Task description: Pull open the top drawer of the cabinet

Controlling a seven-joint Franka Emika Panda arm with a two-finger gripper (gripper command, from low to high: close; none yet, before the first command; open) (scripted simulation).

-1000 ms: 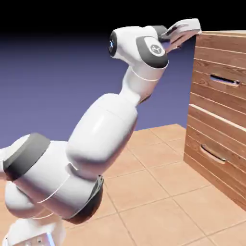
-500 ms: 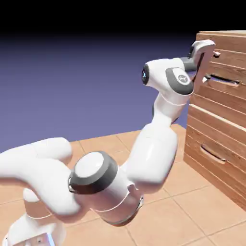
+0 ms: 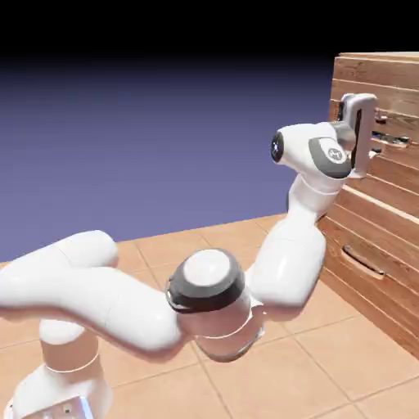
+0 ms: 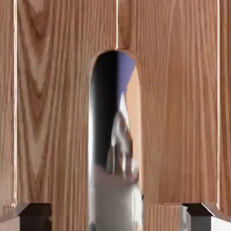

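The top drawer (image 4: pixel 176 113), a front of brown wood planks with pale seams, is seen directly ahead of the hand (image 4: pixel 116 217). Its shiny grey metal bar handle (image 4: pixel 113 198), rounded at the visible end and mirroring its surroundings, is framed between the fingertips, which are held wide apart, neither touching it.

The floor (image 3: pixel 335 368) is laid with square, pale orange-tan tiles with thin joints between them, ending in a straight edge against the blue-violet backdrop. The wooden cabinet (image 3: pixel 389 237) stands on it at the exterior view's right; the robot's white base (image 3: pixel 59 394) is at lower left, its foot cut off.
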